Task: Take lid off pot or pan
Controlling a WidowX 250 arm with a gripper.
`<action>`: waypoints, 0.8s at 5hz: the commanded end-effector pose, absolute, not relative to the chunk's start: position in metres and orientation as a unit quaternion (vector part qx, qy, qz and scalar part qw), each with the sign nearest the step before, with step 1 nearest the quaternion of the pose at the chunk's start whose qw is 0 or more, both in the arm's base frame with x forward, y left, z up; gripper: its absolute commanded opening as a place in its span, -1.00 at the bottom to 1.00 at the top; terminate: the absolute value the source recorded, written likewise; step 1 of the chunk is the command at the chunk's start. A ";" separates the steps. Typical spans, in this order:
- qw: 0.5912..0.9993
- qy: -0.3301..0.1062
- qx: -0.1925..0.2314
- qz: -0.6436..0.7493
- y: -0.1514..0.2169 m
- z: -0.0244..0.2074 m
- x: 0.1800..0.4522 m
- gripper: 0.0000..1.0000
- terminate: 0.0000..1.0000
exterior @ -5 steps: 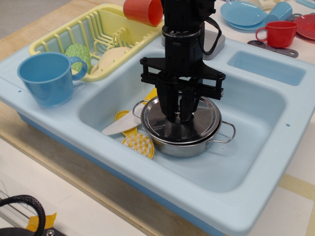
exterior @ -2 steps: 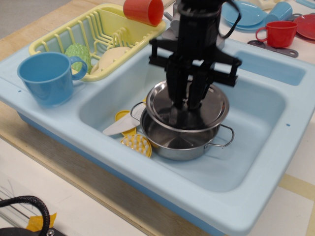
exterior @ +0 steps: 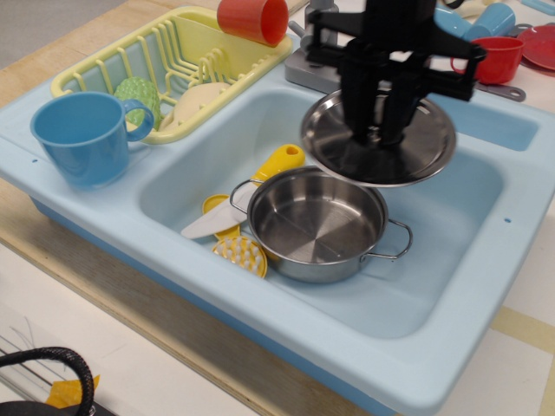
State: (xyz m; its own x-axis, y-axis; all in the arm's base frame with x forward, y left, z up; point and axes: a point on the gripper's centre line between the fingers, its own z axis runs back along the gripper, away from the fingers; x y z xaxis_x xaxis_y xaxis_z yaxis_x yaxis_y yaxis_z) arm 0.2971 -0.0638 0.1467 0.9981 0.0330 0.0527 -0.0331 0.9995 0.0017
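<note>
The steel pan (exterior: 317, 224) with two wire loop handles sits open and empty in the light blue sink (exterior: 451, 260). The round steel lid (exterior: 425, 143) hangs in the air above and to the right of the pan, well clear of its rim. My black gripper (exterior: 378, 137) comes down from above and is shut on the lid's centre knob, which its fingers hide.
A yellow-handled knife (exterior: 276, 161) and yellow scrubber (exterior: 242, 254) lie left of the pan. A yellow dish rack (exterior: 165, 65) and blue cup (exterior: 84, 136) stand at left. A red cup (exterior: 251, 17), a second red cup (exterior: 492, 57) and blue plate (exterior: 427, 24) sit behind.
The gripper has lifted the lid off the pan and carried it up and to the right. The pan now stands uncovered and has shifted slightly.
</note>
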 end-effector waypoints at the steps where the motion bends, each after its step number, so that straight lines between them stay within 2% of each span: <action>1: 0.998 -0.065 -0.013 -0.022 -0.078 0.161 0.330 -1.00 -1.00; 3: 0.995 -0.083 -0.034 -0.054 -0.085 0.151 0.351 -1.00 -1.00; 4: 0.994 -0.072 -0.042 -0.068 -0.087 0.146 0.361 -1.00 -1.00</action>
State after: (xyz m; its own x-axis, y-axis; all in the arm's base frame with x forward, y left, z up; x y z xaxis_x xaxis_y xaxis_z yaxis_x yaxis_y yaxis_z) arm 0.3567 -0.0924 0.1279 0.9828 -0.1643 0.0841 0.1717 0.9810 -0.0901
